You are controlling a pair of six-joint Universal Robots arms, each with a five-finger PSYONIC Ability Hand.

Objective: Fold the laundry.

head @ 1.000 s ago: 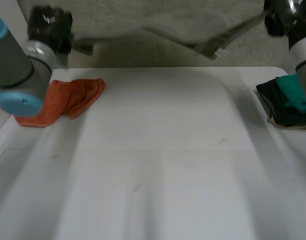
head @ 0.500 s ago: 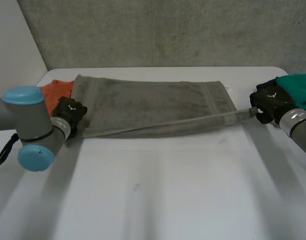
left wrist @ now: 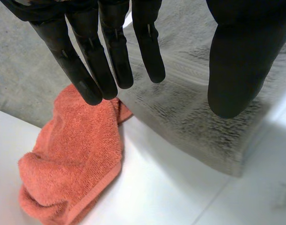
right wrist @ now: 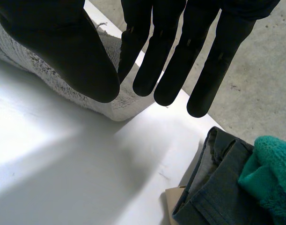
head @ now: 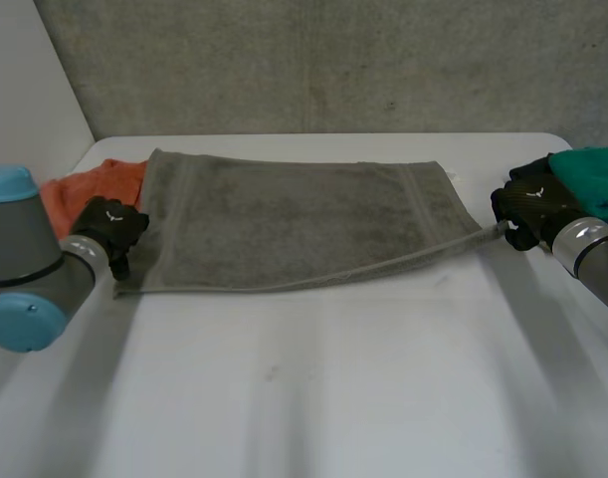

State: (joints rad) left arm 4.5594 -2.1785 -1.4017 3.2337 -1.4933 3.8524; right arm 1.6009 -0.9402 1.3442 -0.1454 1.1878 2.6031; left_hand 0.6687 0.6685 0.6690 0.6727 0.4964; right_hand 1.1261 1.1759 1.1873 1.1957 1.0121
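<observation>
A grey towel (head: 294, 219) lies spread out across the far half of the white table (head: 333, 398). My left hand (head: 109, 224) hovers at its near left corner, open; in the left wrist view its straight fingers (left wrist: 110, 56) and thumb stand apart above the towel (left wrist: 194, 122), holding nothing. My right hand (head: 527, 209) is at the towel's near right corner, shut on it. From there the towel's near edge runs slightly lifted. In the right wrist view the towel corner (right wrist: 110, 101) is pinched between thumb (right wrist: 63, 51) and straight fingers.
A crumpled orange cloth (head: 85, 189) lies partly under the towel's left end, beside my left hand (left wrist: 72, 164). A pile of dark clothing (right wrist: 217, 187) with a teal towel (head: 587, 174) on top sits at the table's right edge, just behind my right hand.
Both hands swung the towel down from the air onto the table, where it now lies spread out. My left hand let go of its corner and opened; the right still holds.
</observation>
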